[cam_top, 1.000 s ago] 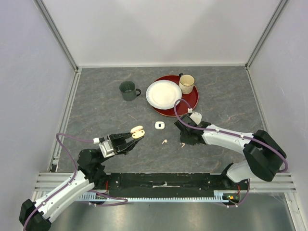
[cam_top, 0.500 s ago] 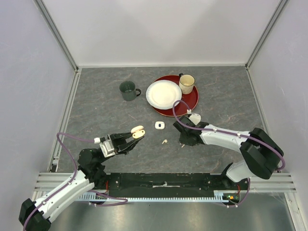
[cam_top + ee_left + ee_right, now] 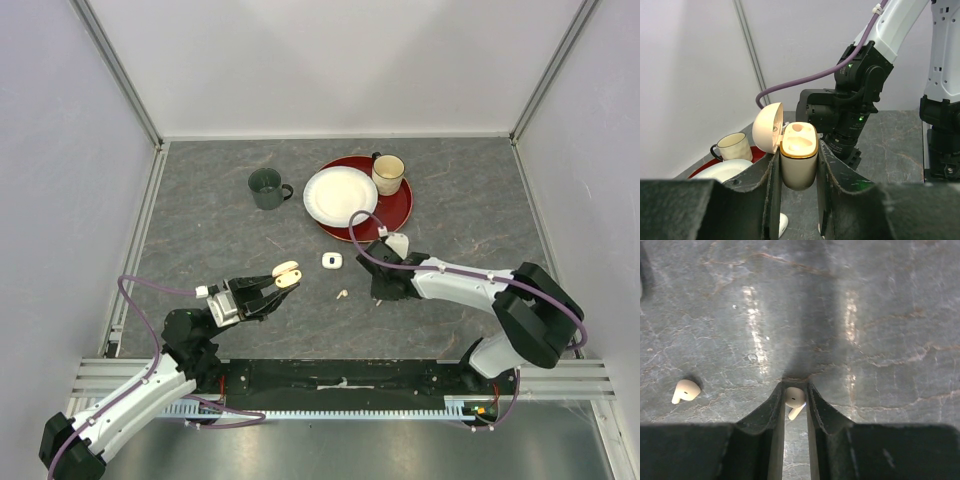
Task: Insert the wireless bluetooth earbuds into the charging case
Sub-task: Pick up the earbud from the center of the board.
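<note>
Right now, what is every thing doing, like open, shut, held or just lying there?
charging case, lid open, held upright
left tool, shut on charging case
right tool, shut on pinched earbud
loose earbud, lying free on table
green mug, upright
beige mug, upright on red tray
white plate, flat on red tray

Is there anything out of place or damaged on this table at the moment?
Nothing looks damaged or spilled. A loose earbud lies alone on the table, near the right gripper, which is shut on a second earbud.
</note>
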Action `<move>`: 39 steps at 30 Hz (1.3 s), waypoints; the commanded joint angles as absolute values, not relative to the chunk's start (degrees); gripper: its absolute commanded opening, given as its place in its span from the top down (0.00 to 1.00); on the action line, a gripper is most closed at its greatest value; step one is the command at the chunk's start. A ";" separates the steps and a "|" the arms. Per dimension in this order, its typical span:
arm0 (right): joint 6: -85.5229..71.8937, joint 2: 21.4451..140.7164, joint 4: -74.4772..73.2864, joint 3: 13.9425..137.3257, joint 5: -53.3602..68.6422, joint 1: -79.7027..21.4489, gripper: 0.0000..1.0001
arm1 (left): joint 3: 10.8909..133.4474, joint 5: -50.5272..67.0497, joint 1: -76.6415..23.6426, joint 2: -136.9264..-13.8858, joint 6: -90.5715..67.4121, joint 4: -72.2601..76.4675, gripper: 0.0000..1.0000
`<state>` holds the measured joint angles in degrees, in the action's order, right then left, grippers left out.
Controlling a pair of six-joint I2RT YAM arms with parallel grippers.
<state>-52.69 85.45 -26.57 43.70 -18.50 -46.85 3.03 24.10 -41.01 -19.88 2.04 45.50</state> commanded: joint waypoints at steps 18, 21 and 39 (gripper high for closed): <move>-43.32 88.77 -24.52 46.14 -16.17 -47.55 0.57 | 1.49 23.73 -41.40 -21.18 4.48 47.29 0.98; -44.64 88.86 -24.87 45.97 -16.17 -47.55 0.62 | 1.49 23.73 -41.40 -21.36 4.48 47.37 0.98; -43.25 87.81 -25.40 47.46 -16.61 -48.08 0.80 | 1.84 23.91 -41.31 -21.71 4.04 47.11 0.98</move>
<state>-45.12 88.60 -24.56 46.35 -17.47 -47.42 3.03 24.10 -41.01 -21.10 2.07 45.52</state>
